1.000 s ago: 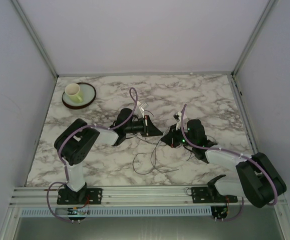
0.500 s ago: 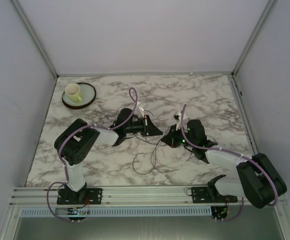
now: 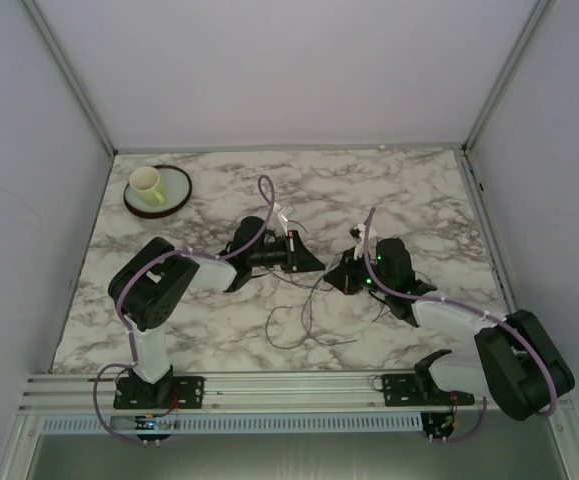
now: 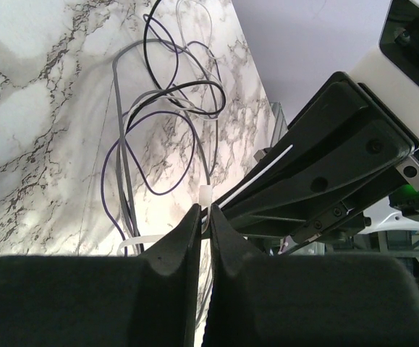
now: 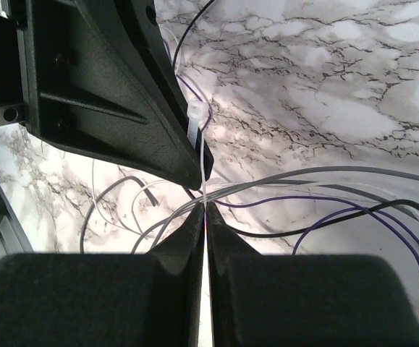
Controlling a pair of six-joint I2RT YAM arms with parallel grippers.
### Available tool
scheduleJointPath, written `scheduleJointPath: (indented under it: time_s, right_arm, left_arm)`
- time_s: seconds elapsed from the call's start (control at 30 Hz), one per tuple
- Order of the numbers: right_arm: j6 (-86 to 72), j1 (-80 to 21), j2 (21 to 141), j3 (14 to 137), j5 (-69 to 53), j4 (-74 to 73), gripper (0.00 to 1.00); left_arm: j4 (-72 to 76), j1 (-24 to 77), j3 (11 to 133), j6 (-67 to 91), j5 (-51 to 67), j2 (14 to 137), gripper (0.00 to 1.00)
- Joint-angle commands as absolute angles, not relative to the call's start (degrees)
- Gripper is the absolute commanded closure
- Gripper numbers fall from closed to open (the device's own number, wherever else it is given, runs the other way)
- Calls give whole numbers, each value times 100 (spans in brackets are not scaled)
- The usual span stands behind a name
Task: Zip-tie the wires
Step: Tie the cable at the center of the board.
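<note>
The wires [image 3: 304, 318] are thin black, grey and purple strands lying in loose loops on the marble table [image 3: 219, 310], just in front of both grippers. They also show in the left wrist view as wires [image 4: 166, 123] and in the right wrist view as wires [image 5: 325, 202]. A white zip tie [image 4: 205, 195] is looped round some strands. My left gripper [image 3: 314, 264] [image 4: 204, 212] pinches the tie just below its head, with only a thin slit between the jaws. My right gripper [image 3: 339, 275] [image 5: 204, 206] faces it tip to tip, shut on the tie's thin strap [image 5: 202, 163] below the zip tie head [image 5: 197, 116].
A pale yellow cup [image 3: 147, 182] stands on a brown-rimmed plate [image 3: 174, 193] at the back left corner. Enclosure walls ring the table on three sides. The arms' mounting rail [image 3: 299, 385] runs along the near edge.
The right arm's elbow and forearm have drifted slightly to the right. Both grippers stay tip to tip over the wires.
</note>
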State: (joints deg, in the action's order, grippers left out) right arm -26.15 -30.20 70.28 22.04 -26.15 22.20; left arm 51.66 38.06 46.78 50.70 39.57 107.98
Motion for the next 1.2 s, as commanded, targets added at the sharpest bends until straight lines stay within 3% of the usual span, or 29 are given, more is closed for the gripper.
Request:
scheduleJointPath:
  time_s: [0.0, 1.17]
  right_arm:
    - [-2584, -2898, 6862, 2316, -2548, 2303, 100]
    - [-2575, -2859, 7071, 2469, -2703, 2298, 100]
  left_arm:
    - [5493, 3815, 4725, 4975, 4095, 10853, 90]
    - [5871, 3817, 4754, 5115, 4203, 10993, 81]
